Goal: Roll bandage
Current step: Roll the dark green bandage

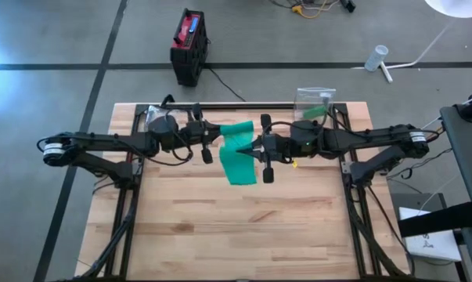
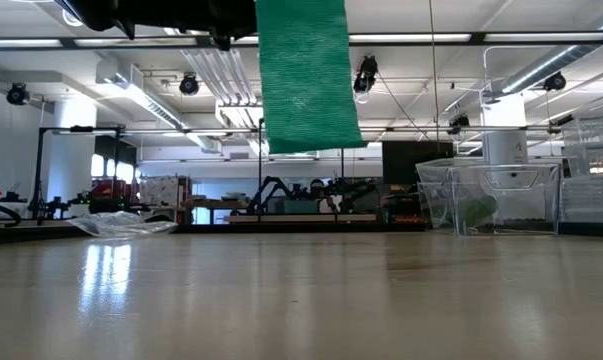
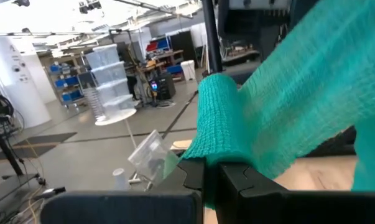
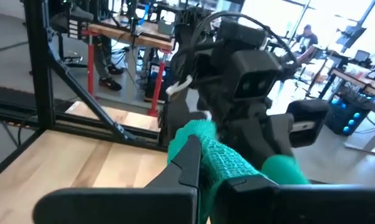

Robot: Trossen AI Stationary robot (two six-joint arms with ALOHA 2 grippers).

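Observation:
A green bandage is held in the air above the middle of the table between my two grippers. My left gripper comes from the table's left and is shut on it. My right gripper comes from the right and is shut on it too. In the left wrist view, part of the bandage is wound into a roll, and a wide strip runs off from it. In the low view the loose strip hangs straight down, its lower end well clear of the tabletop. My left gripper pinches the bandage's rolled part between its two shut fingers, level, from the table's left. The roll stands up past the fingertips, lifted clear. My right gripper pinches a bunched part of the bandage between its two fingers, level, from the table's right, facing the left gripper. The strip hangs below, clear of the table.
A clear plastic container stands at the table's back right, also in the low view. A crumpled clear bag lies at the back left. The near half of the wooden tabletop is bare. A red-and-black box sits on the floor beyond.

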